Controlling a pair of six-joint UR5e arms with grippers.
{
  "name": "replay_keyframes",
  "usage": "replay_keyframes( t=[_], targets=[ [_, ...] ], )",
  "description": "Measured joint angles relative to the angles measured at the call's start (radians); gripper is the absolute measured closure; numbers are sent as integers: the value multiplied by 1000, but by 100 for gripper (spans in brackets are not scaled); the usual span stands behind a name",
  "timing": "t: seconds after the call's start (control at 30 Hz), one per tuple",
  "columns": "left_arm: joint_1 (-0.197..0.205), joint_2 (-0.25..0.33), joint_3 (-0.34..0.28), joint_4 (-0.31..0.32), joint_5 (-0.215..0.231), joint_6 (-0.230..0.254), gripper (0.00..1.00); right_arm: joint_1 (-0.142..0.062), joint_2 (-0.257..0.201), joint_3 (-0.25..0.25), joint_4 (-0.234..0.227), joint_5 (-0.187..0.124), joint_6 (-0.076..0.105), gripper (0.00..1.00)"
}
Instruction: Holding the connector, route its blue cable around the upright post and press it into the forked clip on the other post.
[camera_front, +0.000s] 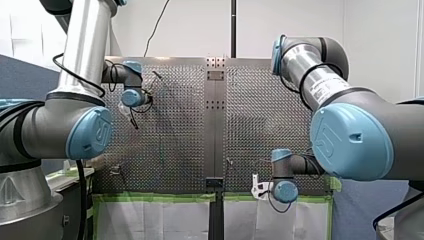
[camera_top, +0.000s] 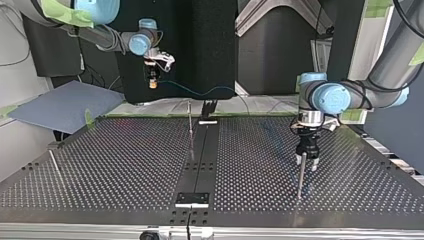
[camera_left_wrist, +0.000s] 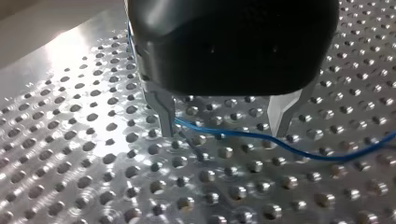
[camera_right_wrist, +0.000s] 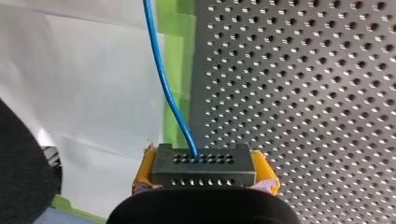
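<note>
Blue cable (camera_right_wrist: 164, 84), connector (camera_right_wrist: 204, 164) in right tool (camera_right_wrist: 204, 175)

light: bright, even, indoor
glare: white patch on desk (camera_left_wrist: 60, 51) far edge; sheen streaks mid-desk in top view
focus: left wrist view soft at desk's near holes; front view hazy
shadows: faint on desk
</note>
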Motion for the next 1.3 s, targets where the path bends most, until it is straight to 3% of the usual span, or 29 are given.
replay_keyframes(
  t=[0.33,0.7,0.97,1.3],
  targets=[
    [-5,53,-4,-83,-23,-9,1,-27,-72,1,12,-3,9,100],
    [6,139,-67,-170,-73,59,1,-63,-80,1,15,-6,16,100],
    [21,207,-81,-238,-136,97,1,-74,-80,1,10,-36,17,100],
    [42,290,-38,-320,-106,117,1,-74,-80,1,21,-43,18,100]
  ],
)
